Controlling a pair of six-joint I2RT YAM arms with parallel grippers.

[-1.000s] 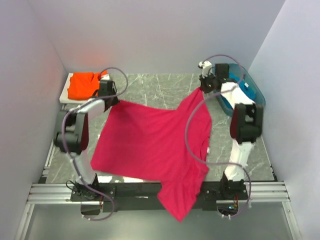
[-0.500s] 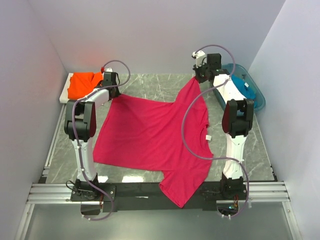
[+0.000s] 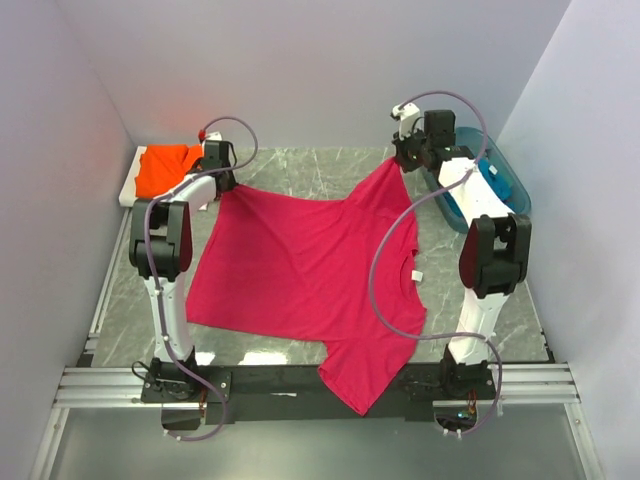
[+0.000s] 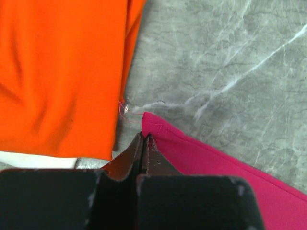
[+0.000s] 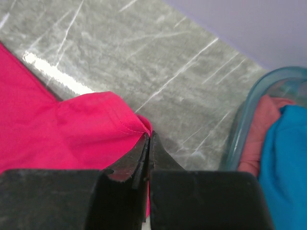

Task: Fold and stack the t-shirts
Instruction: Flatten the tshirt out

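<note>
Magenta shirt (image 3: 300,270) lies spread mid-table, a flap trailing off at 6 o'clock. Your left gripper (image 4: 144,141) pinches its corner at 10 o'clock beside the orange shirt (image 4: 57,72), your right gripper (image 5: 147,141) the corner at 1 o'clock. Lower both evenly, far edge taut.

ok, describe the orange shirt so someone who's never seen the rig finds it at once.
Start at the grey marble-patterned tabletop and go to its far left corner. There, on a white board, lies the bright orange cotton t-shirt, folded compactly. Unlike the magenta-red cotton t-shirt spread across the middle, it is orange and folded small.
</note>
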